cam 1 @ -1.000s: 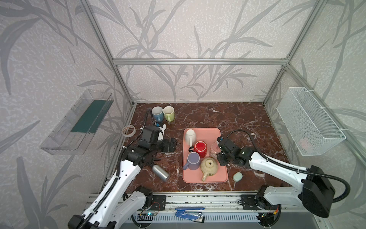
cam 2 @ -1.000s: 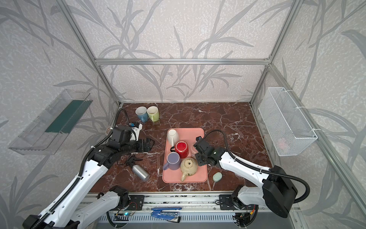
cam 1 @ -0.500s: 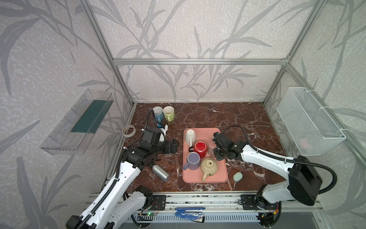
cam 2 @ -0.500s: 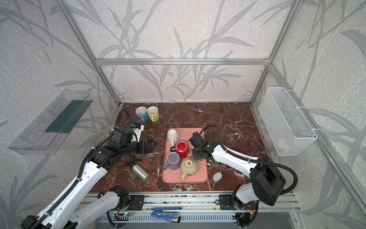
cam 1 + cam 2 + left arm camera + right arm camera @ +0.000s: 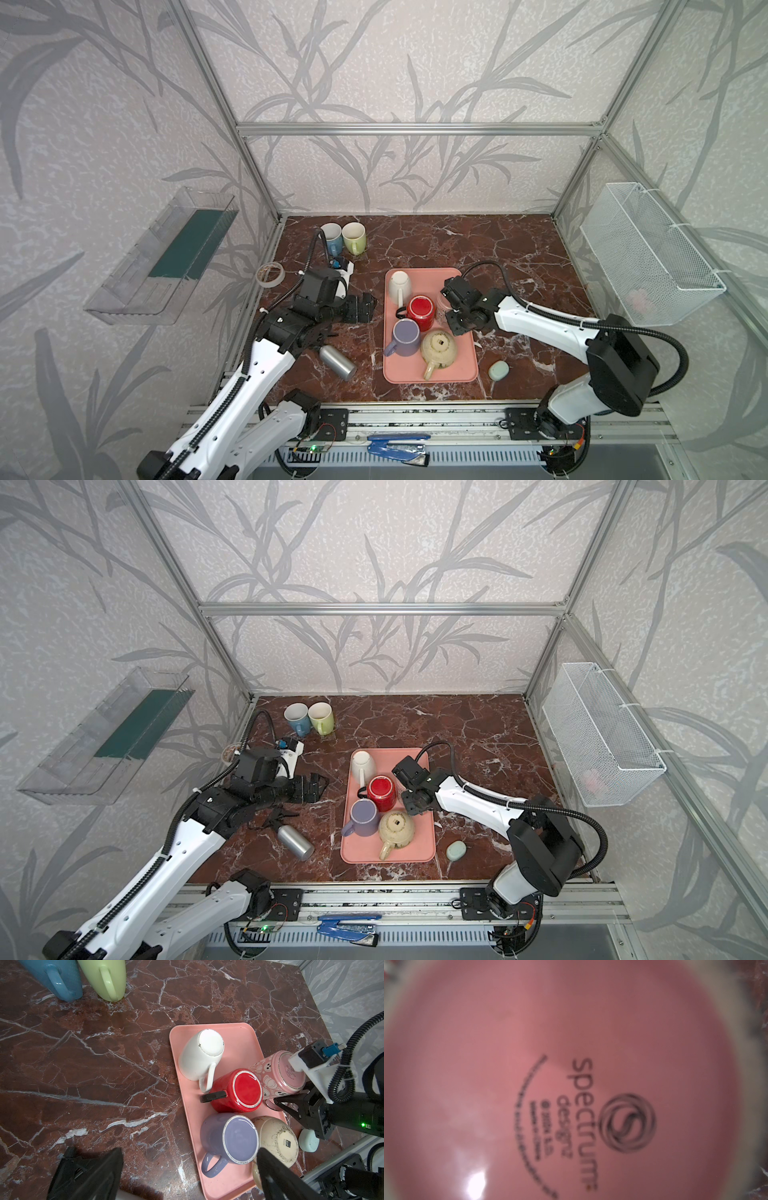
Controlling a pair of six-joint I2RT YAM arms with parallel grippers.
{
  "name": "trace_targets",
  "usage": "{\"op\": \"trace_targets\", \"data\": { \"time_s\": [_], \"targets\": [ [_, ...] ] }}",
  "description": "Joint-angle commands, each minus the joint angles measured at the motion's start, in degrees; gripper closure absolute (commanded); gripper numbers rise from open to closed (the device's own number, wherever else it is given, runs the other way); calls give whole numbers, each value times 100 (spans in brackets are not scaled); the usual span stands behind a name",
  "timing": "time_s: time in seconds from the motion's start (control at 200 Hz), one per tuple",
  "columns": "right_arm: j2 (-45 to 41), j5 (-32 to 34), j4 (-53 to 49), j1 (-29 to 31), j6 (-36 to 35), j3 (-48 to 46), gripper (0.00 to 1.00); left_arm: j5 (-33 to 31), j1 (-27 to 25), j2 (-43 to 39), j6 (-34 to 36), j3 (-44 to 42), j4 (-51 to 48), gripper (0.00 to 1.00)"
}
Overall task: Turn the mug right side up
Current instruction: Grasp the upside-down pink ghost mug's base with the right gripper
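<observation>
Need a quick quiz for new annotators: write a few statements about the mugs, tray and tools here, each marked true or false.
1. The red mug stands bottom up on the pink tray. True.
2. Every mug is on the tray. False: the blue mug and green mug stand upright on the table, off the tray.
3. The left tool is open and holds nothing. True.
4. The purple mug is right side up. False: the purple mug is bottom up.
5. The right tool hangs far from every mug. False: the right tool is right at the pink patterned mug.
</observation>
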Motion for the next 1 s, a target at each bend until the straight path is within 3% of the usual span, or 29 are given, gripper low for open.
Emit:
{"op": "trace_targets", "data": {
  "time_s": [0.0, 0.265, 0.375, 1.0],
  "targets": [
    [90, -17, -98, -60, -40, 183, 71, -86, -35, -20, 59, -46, -65, 2],
    [183, -103, -73, -84, -65, 222, 85, -103, -48, 7, 59, -49, -73, 2],
    [197, -134, -75, -97, -84, 222, 100, -113, -48, 9, 59, -48, -75, 2],
    [-602, -634, 276, -347, -238, 252, 100, -166, -78, 83, 41, -54, -82, 2]
  ]
}}
